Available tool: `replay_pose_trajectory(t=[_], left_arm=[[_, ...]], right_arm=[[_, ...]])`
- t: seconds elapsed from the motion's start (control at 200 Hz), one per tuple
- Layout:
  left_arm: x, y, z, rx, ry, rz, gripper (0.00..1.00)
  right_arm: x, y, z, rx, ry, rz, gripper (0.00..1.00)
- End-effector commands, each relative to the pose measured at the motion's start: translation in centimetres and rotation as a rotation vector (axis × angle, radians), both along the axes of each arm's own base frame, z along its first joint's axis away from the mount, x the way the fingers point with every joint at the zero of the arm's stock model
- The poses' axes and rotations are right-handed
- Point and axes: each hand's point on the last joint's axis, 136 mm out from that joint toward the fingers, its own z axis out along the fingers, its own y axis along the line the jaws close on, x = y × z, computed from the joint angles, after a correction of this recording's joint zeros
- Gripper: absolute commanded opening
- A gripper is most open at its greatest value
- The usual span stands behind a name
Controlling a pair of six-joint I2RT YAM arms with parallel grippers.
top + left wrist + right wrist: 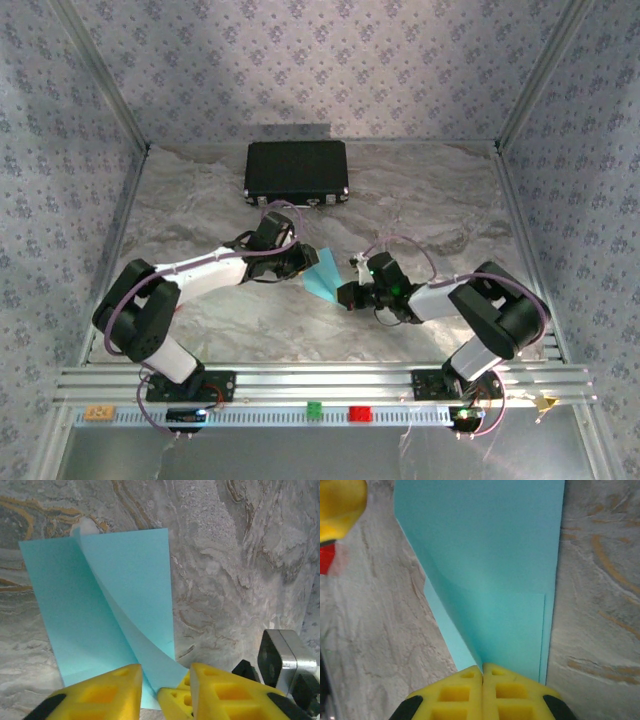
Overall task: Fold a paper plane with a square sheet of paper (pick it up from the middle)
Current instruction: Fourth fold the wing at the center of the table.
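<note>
Pinching the square sheet of paper [485, 555] — right jaws hide its edge.

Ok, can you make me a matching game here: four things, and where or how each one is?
Things:
1 black case
2 red block
3 square sheet of paper
4 right gripper

Descriptions:
A shut on the paper's edge
B on the front rail
C at the far side of the table
D light blue, partly folded over

Pairs: 1-C, 2-B, 3-D, 4-A
</note>
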Motion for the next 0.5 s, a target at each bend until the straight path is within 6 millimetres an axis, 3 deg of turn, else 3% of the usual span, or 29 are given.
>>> replay_pose_trajectory(t=[0.0, 0.175, 0.495], left_arm=[[-0.1, -0.3, -0.7, -0.018, 0.006, -0.021, 0.24], [-0.4, -1.2, -1.6, -0.038, 0.027, -0.055, 0.16], [-0.4, -2.9, -2.9, -0.065, 0.032, -0.092, 0.14]], right_arm=[[-0.6, 0.5, -0.1, 0.063, 0.091, 0.000, 0.04], [-0.4, 0.4, 0.1, 0.114, 0.142, -0.017, 0.04], [0.3, 0.0, 0.4, 0.205, 0.228, -0.064, 0.03]])
